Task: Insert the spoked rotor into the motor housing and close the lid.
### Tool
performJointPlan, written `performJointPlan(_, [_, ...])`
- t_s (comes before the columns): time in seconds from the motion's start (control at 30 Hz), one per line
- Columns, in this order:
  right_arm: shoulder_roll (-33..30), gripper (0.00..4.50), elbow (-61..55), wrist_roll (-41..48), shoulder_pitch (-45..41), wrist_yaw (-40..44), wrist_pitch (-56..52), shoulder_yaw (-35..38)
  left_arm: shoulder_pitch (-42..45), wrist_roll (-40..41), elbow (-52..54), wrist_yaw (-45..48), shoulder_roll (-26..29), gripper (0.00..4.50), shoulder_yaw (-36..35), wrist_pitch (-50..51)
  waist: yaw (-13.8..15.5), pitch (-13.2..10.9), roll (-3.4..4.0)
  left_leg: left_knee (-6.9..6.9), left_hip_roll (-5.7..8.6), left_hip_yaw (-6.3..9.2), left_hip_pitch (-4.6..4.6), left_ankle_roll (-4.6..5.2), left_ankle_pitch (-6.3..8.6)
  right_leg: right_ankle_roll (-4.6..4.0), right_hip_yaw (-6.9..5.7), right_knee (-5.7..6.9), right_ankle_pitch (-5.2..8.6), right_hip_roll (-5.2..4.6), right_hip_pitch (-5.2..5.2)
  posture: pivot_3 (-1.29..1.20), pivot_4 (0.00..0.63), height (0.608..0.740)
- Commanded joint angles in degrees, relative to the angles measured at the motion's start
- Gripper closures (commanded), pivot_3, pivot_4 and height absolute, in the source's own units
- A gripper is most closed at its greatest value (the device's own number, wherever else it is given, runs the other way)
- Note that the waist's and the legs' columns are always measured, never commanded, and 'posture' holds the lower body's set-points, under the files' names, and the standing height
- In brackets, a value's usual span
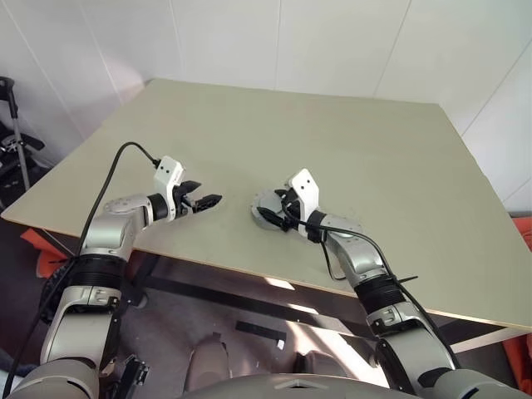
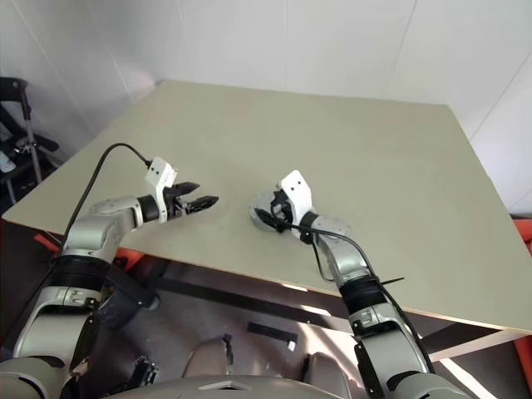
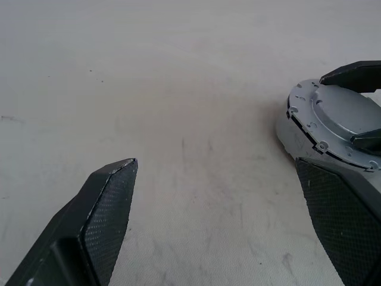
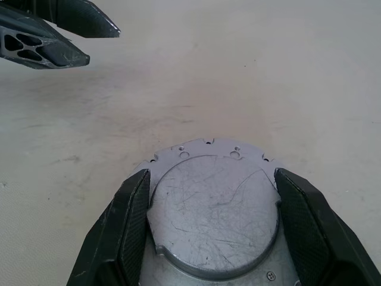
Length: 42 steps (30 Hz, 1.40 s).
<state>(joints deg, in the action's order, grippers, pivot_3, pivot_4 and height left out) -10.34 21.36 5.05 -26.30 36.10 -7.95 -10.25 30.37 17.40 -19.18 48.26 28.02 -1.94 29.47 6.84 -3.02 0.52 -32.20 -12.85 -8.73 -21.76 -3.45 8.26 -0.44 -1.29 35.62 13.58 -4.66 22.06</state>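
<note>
The motor housing (image 4: 211, 208) is a round silver-grey metal piece lying on the table's near part (image 1: 268, 204). A flat, scratched plate with small holes covers its top; I cannot tell whether that plate is the lid. The spoked rotor is out of view. My right gripper (image 4: 213, 174) reaches in from the right with one finger pressed against each side of the housing. My left gripper (image 1: 208, 194) hovers open a short way left of the housing with nothing between its fingers (image 3: 113, 196). The housing (image 3: 333, 116) lies beyond that gripper's right finger.
The beige table (image 1: 349, 125) stretches bare to the white walls behind. Its front edge (image 1: 208, 266) runs just below both grippers. A black metal frame (image 1: 12, 133) stands off the table's left side, and red objects (image 1: 522, 229) lie on the floor at both sides.
</note>
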Motion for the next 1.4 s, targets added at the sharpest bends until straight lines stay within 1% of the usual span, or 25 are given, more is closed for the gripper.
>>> performJointPlan(0.03, [-1.39, 1.30, 2.23, -1.07, 0.92, -0.01, -0.53, 0.24, 0.49, 0.45, 2.47, 0.01, 0.77, 0.00, -0.81, -0.11, 0.07, 0.00, 0.00, 0.00, 0.00, 0.00, 0.00, 0.00, 0.00, 0.00, 0.00, 0.00, 0.00, 0.00, 0.00, 0.00, 0.000, 0.740])
performJointPlan(0.4, [-3.14, 1.30, 3.34, -1.66, 1.55, 0.33, 0.25, 0.26, 0.67, 0.50, 2.75, -0.10, 0.59, 0.00, -0.71, 0.19, 0.31, 0.01, -0.01, 0.00, 0.11, -0.03, 0.00, 0.03, 0.02, 0.01, -0.04, -0.05, 0.01, -0.17, -0.10, 0.00, 0.000, 0.740])
performJointPlan(0.7, [-4.27, 1.30, 2.08, -1.64, 2.20, 0.69, -0.56, 0.25, 0.70, 0.53, 2.63, -0.01, 0.27, 0.00, -0.56, -0.09, 0.56, 0.01, -0.02, 0.00, 0.18, -0.03, 0.00, 0.10, 0.06, 0.04, -0.10, -0.21, 0.02, -0.27, -0.27, 0.00, 0.000, 0.740])
performJointPlan(1.13, [-3.42, 1.30, 1.04, -1.66, 2.22, 0.23, -1.40, -0.33, 3.56, 2.32, 2.02, -0.64, -6.02, 0.00, 0.15, 1.44, 0.52, 0.01, -0.02, 0.04, 0.17, -0.03, 0.00, 0.13, 0.08, 0.05, -0.13, -0.33, 0.02, -0.28, -0.34, 0.00, 0.000, 0.740])
performJointPlan(1.23, [-3.38, 1.30, 0.84, -1.65, 1.97, 0.18, -1.55, -0.29, 4.87, 2.14, 0.25, -1.32, -7.36, 0.62, 0.26, 2.32, 0.49, 0.01, -0.02, 0.06, 0.17, -0.03, 0.00, 0.13, 0.08, 0.05, -0.14, -0.37, 0.02, -0.27, -0.34, 0.00, 0.000, 0.740])
performJointPlan(1.4, [-3.20, 1.30, 0.73, -1.68, 1.92, -0.13, -1.46, -0.32, 7.01, 1.85, -2.50, -1.64, -9.47, 2.15, 1.01, 3.13, 0.41, 0.02, -0.02, 0.09, 0.17, -0.05, 0.00, 0.14, 0.09, 0.05, -0.14, -0.48, 0.02, -0.27, -0.37, 0.00, 0.000, 0.740])
